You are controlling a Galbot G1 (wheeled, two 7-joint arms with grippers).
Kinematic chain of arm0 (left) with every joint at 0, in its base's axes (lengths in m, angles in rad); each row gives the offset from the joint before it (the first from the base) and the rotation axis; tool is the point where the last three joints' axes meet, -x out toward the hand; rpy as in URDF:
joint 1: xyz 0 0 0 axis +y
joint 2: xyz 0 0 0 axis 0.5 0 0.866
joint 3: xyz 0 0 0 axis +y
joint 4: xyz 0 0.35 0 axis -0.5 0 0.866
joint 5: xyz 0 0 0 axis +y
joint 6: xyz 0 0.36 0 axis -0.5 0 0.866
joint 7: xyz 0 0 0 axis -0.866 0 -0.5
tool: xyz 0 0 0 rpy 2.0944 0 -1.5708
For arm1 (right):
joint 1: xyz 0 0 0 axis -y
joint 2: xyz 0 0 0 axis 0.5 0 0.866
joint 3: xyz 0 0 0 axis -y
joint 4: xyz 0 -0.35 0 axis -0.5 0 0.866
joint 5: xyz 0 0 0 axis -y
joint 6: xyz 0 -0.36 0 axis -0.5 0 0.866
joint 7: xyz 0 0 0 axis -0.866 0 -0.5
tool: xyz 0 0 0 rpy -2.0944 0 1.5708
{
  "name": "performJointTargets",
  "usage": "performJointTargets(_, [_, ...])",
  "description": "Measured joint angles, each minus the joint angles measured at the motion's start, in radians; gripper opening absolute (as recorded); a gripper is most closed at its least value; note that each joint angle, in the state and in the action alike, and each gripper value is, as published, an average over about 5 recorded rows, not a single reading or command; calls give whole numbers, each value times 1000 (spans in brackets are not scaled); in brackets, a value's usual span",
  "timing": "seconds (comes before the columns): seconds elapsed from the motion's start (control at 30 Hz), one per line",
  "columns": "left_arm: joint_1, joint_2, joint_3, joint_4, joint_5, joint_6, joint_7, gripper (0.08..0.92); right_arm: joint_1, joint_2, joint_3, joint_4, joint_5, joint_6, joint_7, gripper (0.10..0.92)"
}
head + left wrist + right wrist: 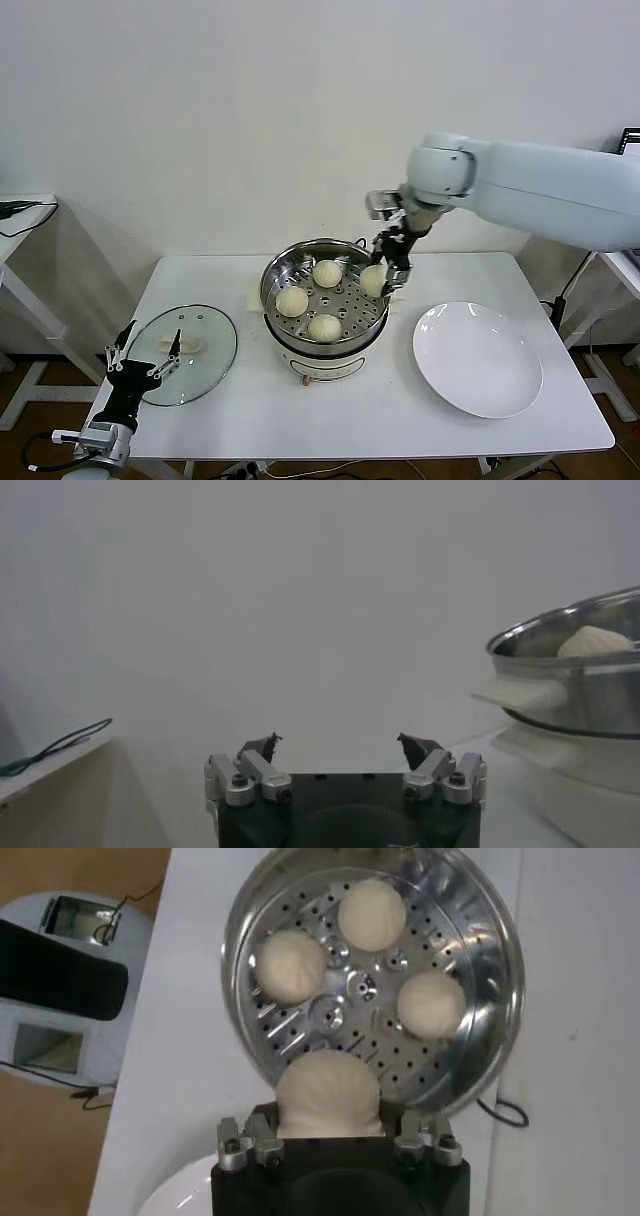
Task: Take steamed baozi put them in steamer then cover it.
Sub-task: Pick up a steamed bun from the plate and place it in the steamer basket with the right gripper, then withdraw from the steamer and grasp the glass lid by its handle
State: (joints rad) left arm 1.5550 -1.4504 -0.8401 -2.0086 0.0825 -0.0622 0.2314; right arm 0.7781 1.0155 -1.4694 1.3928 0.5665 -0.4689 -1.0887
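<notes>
in the head view, the steamer [322,290] is seen at the middle of the white table [380,410], with three baozi [292,301] resting on its perforated floor. a fourth bun [372,280] is held at the steamer's right rim by the right gripper [391,276], whose claw is clamped on it. the glass lid [190,345] lies to the left, the white plate [478,358] to the right. the left gripper [143,361] is parked low at the near left, fingers apart.

in the left wrist view, only those spread fingers [262,748] and the steamer's side are shown.

in the right wrist view, the pleated top of the gripped bun is shown over the rim.
</notes>
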Motion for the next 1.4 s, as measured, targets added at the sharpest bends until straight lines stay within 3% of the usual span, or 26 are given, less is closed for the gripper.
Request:
performJointTargets(0.73, [-8,1,-10,25,-8,-2,5,823,-155,147,19,-163,-92,-5,-4,682])
performJointTargets(1.1, [-7,-4,-14,26,-9,-3,6,823,-161,140,27,-164,-101,-6,-4,813])
performJointTargets(1.4, [1,-7,-16,17,-9,-3,5,823,-137,97,64,-139,-76,-3,-22,823])
